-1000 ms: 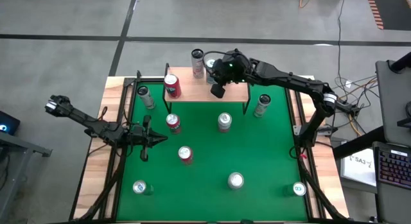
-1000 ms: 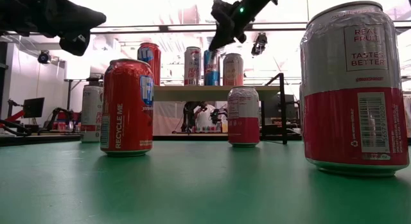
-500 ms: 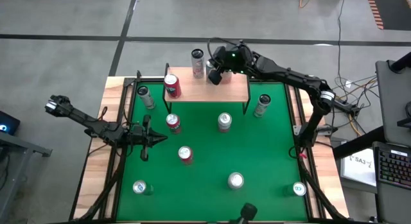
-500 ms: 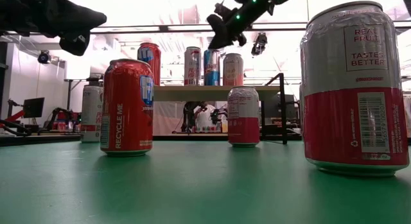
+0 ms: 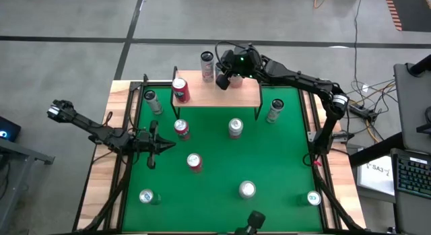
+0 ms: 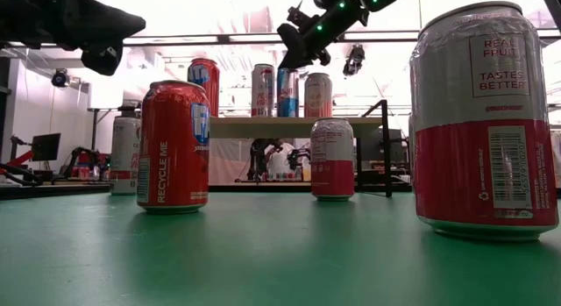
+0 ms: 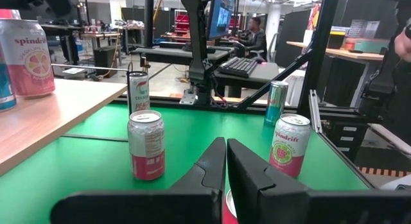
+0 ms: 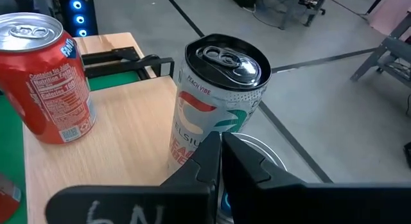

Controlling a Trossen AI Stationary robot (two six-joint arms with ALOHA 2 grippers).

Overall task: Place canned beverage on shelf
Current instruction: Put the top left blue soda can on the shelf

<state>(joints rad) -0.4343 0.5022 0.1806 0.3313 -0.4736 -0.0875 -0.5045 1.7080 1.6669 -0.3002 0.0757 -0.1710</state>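
Cans [image 5: 180, 89] already up on shelf [image 5: 244, 95]; right pincer [image 5: 223, 80] hovering above, pressed together, empty. More cans [image 5: 235, 128] waiting on counter [image 5: 283, 161].

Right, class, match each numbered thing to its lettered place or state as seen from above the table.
Column one:
1. right gripper
2. left gripper
3. red can
4. corner can

Column two:
A. upright on the green table, in the corner far from the shelf, on the right arm's side
B. shut, above the shelf beside a tall white can
C. upright on the shelf's left end
D. shut, over the green table's left side

Pairs: 1-B, 2-D, 3-C, 4-A
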